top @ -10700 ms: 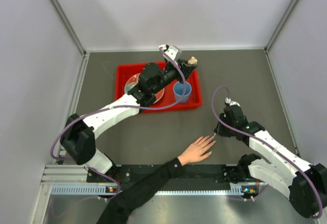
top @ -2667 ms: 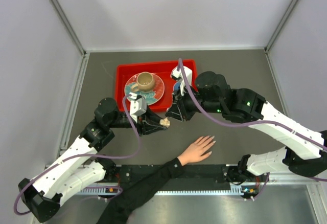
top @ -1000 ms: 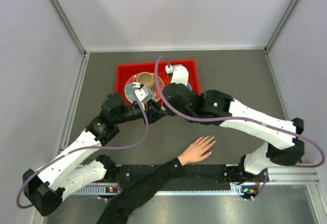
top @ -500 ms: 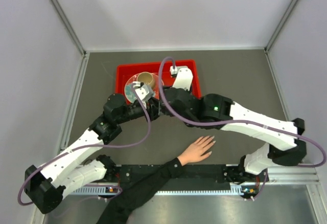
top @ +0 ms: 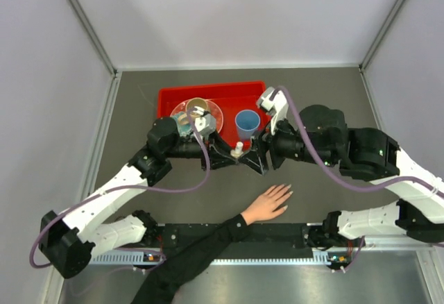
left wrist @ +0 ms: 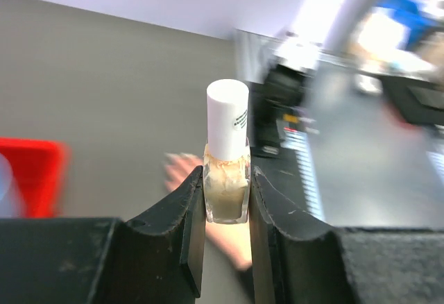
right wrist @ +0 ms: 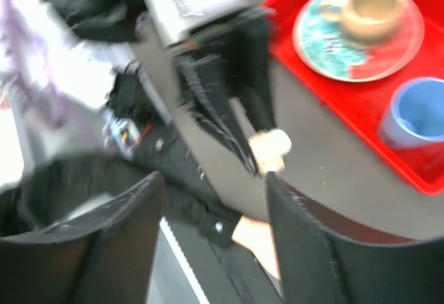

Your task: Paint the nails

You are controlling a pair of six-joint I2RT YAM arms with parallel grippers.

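Right arm has swung back to the right since a moment ago, so the blue cup (top: 247,122) shows again. The left arm has reached further across with its bottle (top: 238,150).

The left pincer (left wrist: 227,182) is squeezed tight on the bottle (left wrist: 227,191), one finger on each side. The bottle stands upright, with pale stuff inside and a white cap (left wrist: 227,118) on top.

The right pincer (right wrist: 214,179) is partly open and holds nothing. From above, it (top: 258,157) sits just beside the bottle, on its right.

The hand (top: 267,205) lies flat on the grey counter (top: 333,96), near the front edge, with fingers spread. The nails (top: 287,193) are at the fingertips, too tiny to see well. They are below the bottle in the top view, and apart from it. A black sleeve (top: 194,255) covers the arm.

Behind the arms is a red tray (top: 208,94). The blue cup stands in it. Beside the cup is a plate (top: 215,113) with a brown mug (top: 196,104) on it.
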